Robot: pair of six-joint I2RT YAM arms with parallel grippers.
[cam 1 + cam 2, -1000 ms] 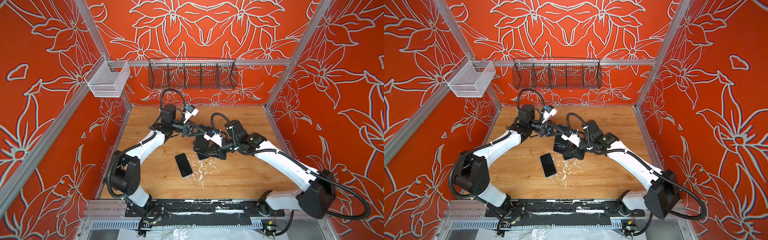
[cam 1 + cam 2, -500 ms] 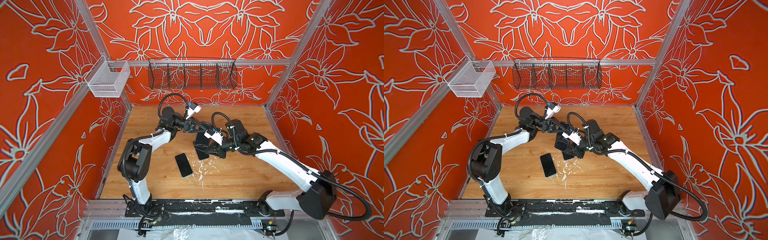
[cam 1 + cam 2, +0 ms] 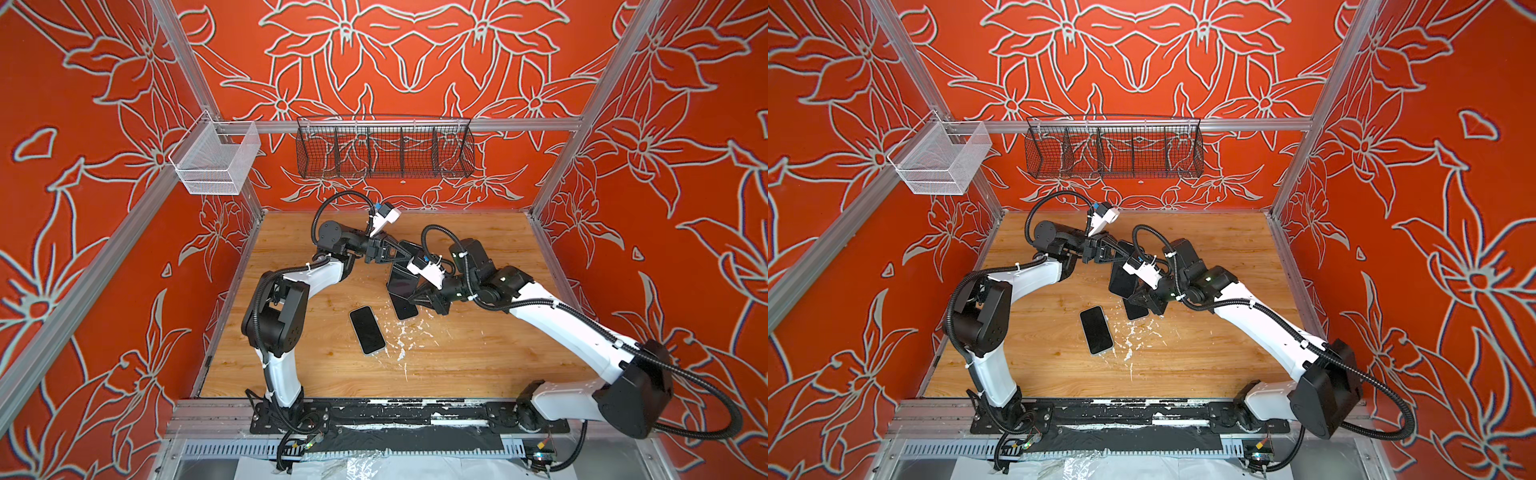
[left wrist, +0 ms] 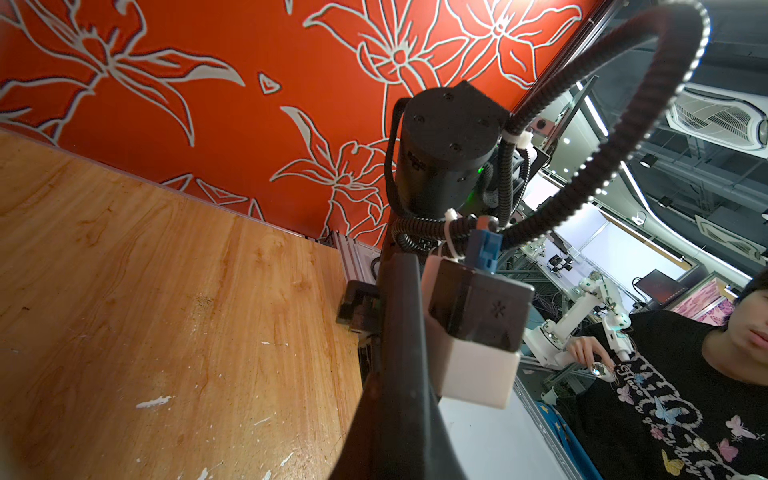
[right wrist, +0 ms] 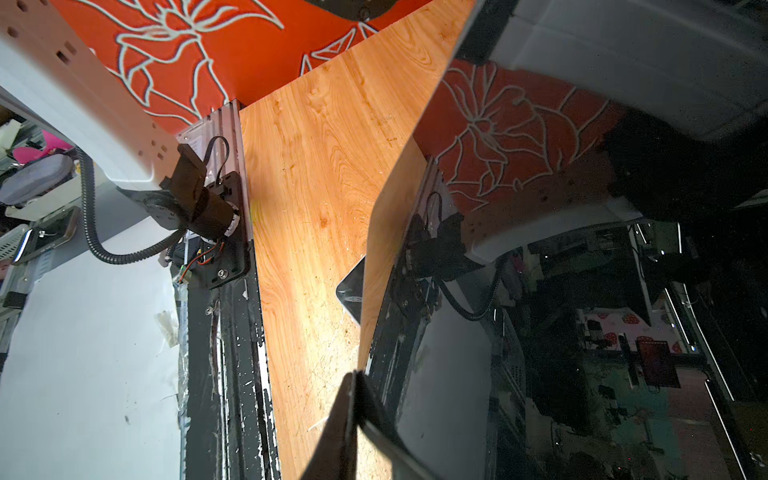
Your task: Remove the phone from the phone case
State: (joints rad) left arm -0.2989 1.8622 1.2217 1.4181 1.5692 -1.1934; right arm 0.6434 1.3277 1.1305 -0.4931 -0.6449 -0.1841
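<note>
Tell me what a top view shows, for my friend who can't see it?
A robot's left pincer and right pincer meet over a wooden table, each pinching a black phone in its case. A second phone lies flat beside them, screen up. A white basket and a black basket hang by the orange flowered walls.

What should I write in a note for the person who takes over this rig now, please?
Left gripper: shut on the far end of the phone case.
Right gripper: shut, apparently on the phone at the near end.
Second phone: lies loose, screen up, on the table, just in front of them.
Done: both ends gripped; the phone seems partly out.
Left: pull the phone fully free. How deep it sits in the case, I cannot tell.
</note>
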